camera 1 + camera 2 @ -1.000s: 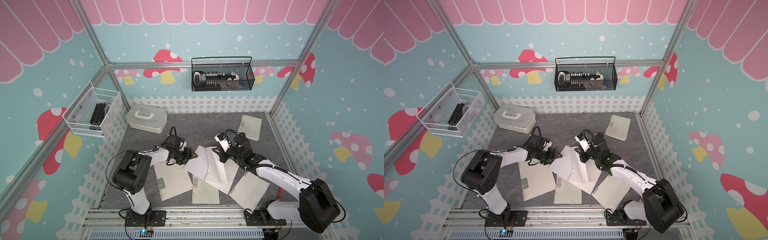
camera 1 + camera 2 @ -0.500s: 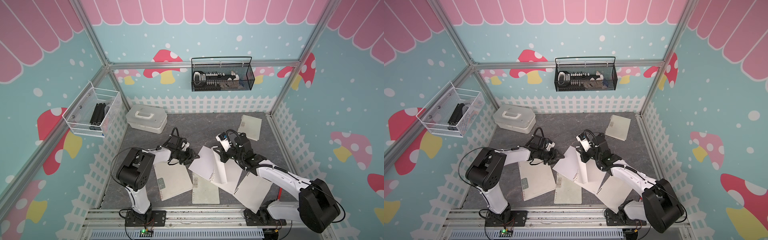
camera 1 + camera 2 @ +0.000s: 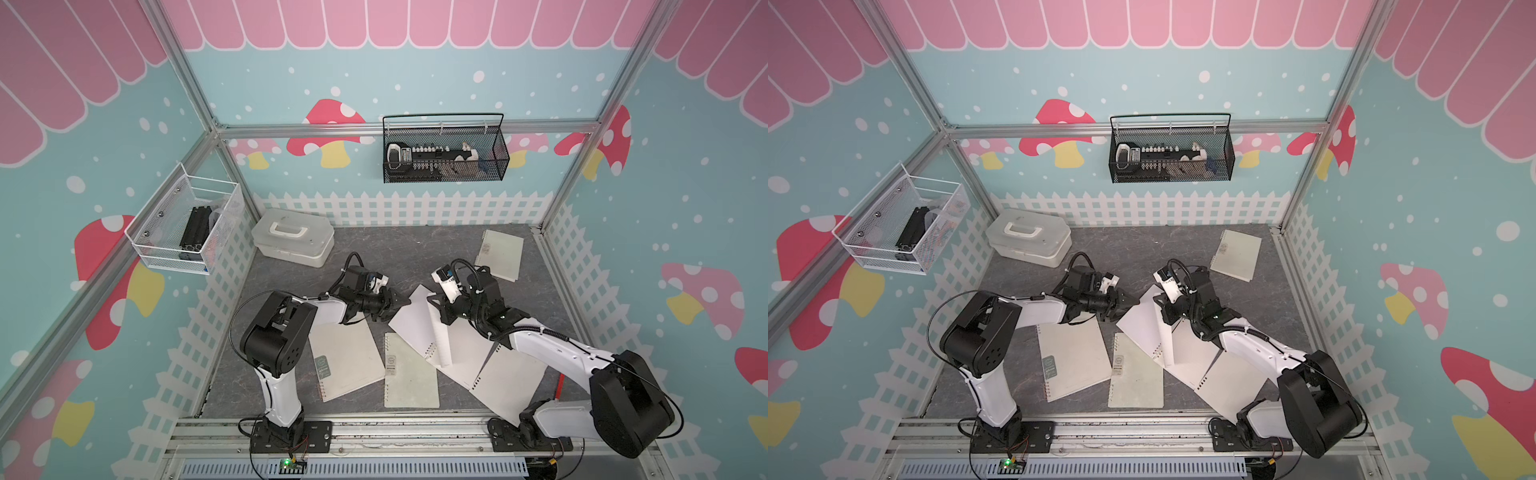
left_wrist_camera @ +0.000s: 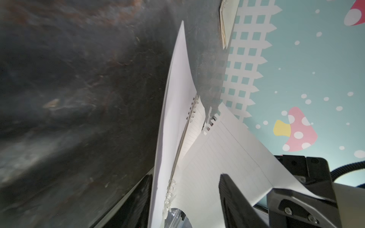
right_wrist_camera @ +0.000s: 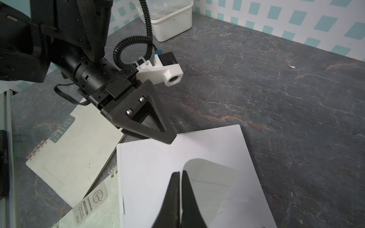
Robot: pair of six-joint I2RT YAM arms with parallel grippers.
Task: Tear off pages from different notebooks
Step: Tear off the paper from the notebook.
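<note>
In the middle of the worktop (image 3: 415, 253) a page (image 4: 227, 154) hangs half torn from the open notebook (image 3: 409, 322) (right fingers (image 5: 173, 197) pinched shut on it, left fingers (image 4: 235, 197) apart around the notebook's edge); three closed notebooks (image 3: 349, 361) look not yet done.

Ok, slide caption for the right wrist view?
Right gripper shut on a lifted page; left gripper at the white sheet's edge.

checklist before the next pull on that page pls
1. Right gripper shut on the page: ok
2. Left gripper around the open notebook edge: ok
3. Its fingers clamped on that edge: not ok, they stand apart
4. Page free of the wire coil: cannot tell
5. White plastic box clear of both arms: ok
</note>
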